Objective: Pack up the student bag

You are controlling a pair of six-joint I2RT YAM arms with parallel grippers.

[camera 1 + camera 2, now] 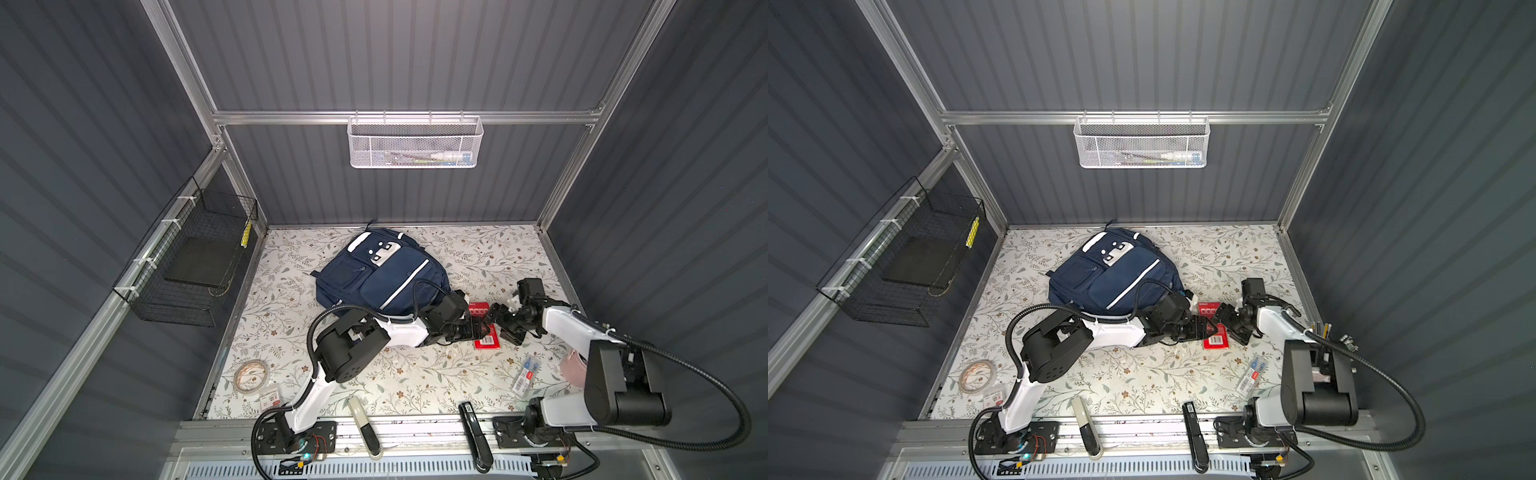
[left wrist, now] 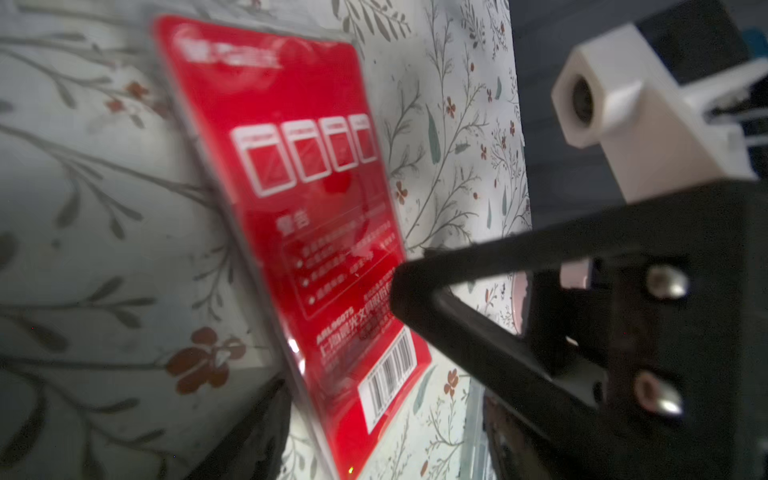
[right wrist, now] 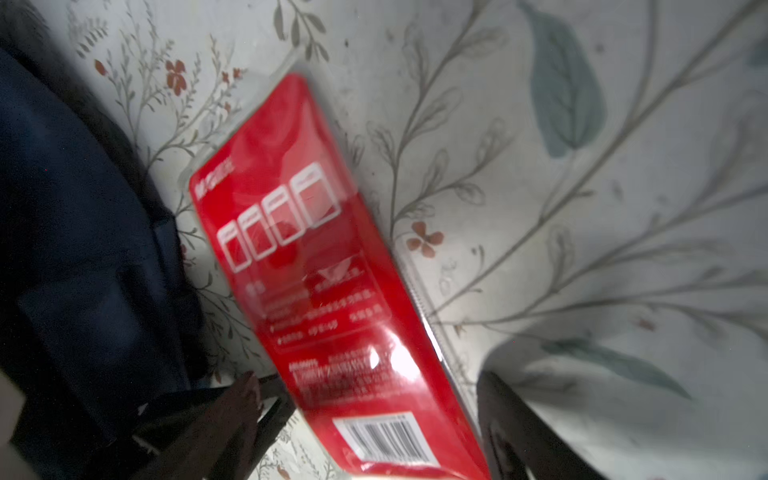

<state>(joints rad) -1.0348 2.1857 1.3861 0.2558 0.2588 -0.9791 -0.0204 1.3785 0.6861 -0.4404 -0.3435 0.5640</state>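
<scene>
On the near rail at 6 o'clock lie a stapler (image 1: 476,436) and a cream-and-black stick (image 1: 365,428). On the table (image 1: 415,374), a tape roll (image 1: 250,374) sits at 8 o'clock and a clear box (image 1: 527,375) with small things inside at 4 o'clock. At 3 o'clock a red pack (image 1: 486,340) lies between the two arms. The left gripper (image 1: 481,328) is spread: one finger touches the pack, the other stands apart from it. The fingers of the right gripper (image 1: 500,322) stand on either side of the pack, but I cannot tell if they pinch it. The bag (image 1: 382,278) lies flat at 12 o'clock, front side up, near the pack; what is inside is hidden. On the left wall at 10 o'clock a black basket (image 1: 166,307) holds a dark slab (image 1: 199,262) and a yellow strip (image 1: 247,235). On the back wall at 12 o'clock a white basket (image 1: 415,129) holds some pens and a white tube, too small to name surely.
</scene>
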